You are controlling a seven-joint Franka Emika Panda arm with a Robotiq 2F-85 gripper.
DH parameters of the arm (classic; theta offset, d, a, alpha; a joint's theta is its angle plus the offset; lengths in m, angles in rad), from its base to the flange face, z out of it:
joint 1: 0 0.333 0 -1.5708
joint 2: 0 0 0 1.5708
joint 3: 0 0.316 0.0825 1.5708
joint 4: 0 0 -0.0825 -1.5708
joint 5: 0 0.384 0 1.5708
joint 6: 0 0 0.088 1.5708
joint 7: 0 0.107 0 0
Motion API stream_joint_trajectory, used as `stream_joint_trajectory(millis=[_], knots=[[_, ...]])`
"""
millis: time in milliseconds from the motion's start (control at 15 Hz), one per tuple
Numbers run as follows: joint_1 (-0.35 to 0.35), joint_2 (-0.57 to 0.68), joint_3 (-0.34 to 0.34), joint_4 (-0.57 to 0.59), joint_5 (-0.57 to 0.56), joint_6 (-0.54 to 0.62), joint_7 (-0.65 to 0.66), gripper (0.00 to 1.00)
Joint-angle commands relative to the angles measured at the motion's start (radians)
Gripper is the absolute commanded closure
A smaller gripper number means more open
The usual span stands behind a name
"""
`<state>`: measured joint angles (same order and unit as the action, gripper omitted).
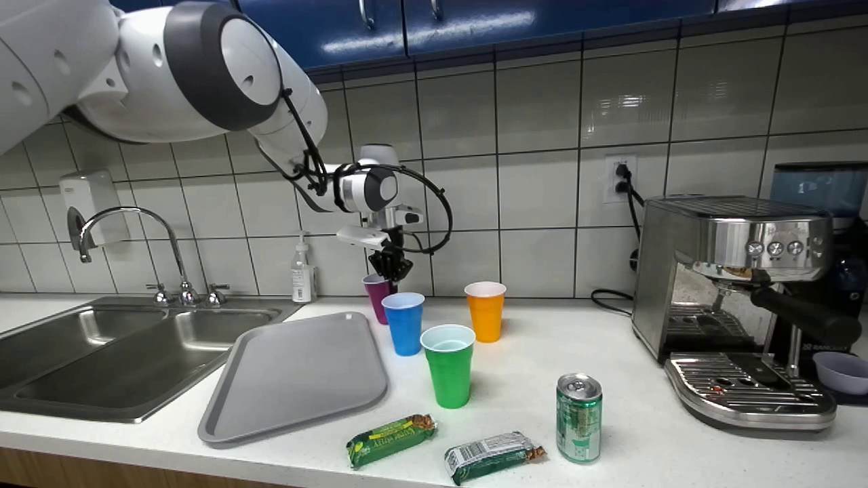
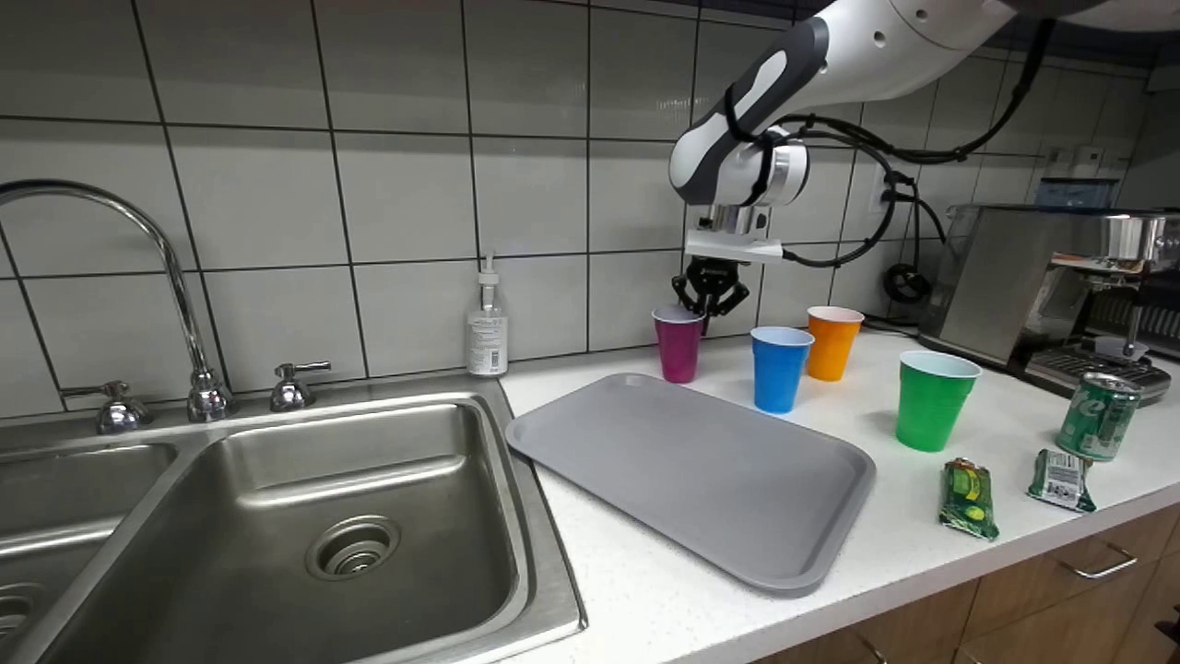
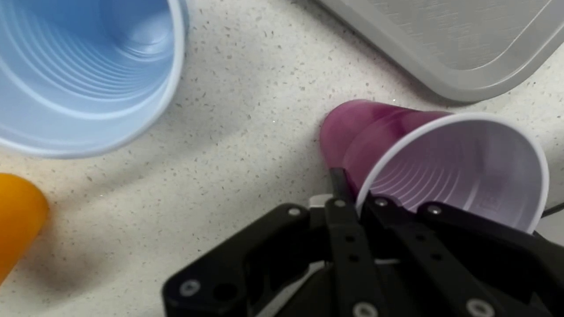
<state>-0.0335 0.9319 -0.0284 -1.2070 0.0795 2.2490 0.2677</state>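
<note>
The purple cup [image 3: 398, 123], white inside, stands at the back of the counter by the tiled wall. My gripper [image 3: 358, 203] is shut on its wall at the rim, one finger outside and the other inside. In both exterior views the gripper [image 2: 708, 309] points down at the cup [image 2: 678, 350], whose base looks to be on the counter. The inner fingertip is partly hidden. Close by is a blue cup [image 3: 92, 79], with an orange cup [image 3: 17, 215] at the wrist view's edge. A green cup [image 1: 450, 369] stands nearer the counter's front.
A grey tray [image 1: 298, 373] lies between the cups and the steel sink [image 2: 369, 480]. Two green-wrapped bars [image 1: 391, 439] and a green can [image 1: 579, 417] are near the front edge. A coffee machine [image 1: 739, 298] stands at one end; a soap bottle [image 2: 487, 323] is behind the sink.
</note>
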Motion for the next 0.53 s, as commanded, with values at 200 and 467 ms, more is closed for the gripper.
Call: stream_joint_trajectory(millis=[200, 467], knots=[[-0.01, 0.046, -0.001, 0.101, 0.017, -0.069, -0.012, 0.5], [-0.014, 0.039, 0.002, 0.103, 0.019, -0.07, -0.015, 0.19]])
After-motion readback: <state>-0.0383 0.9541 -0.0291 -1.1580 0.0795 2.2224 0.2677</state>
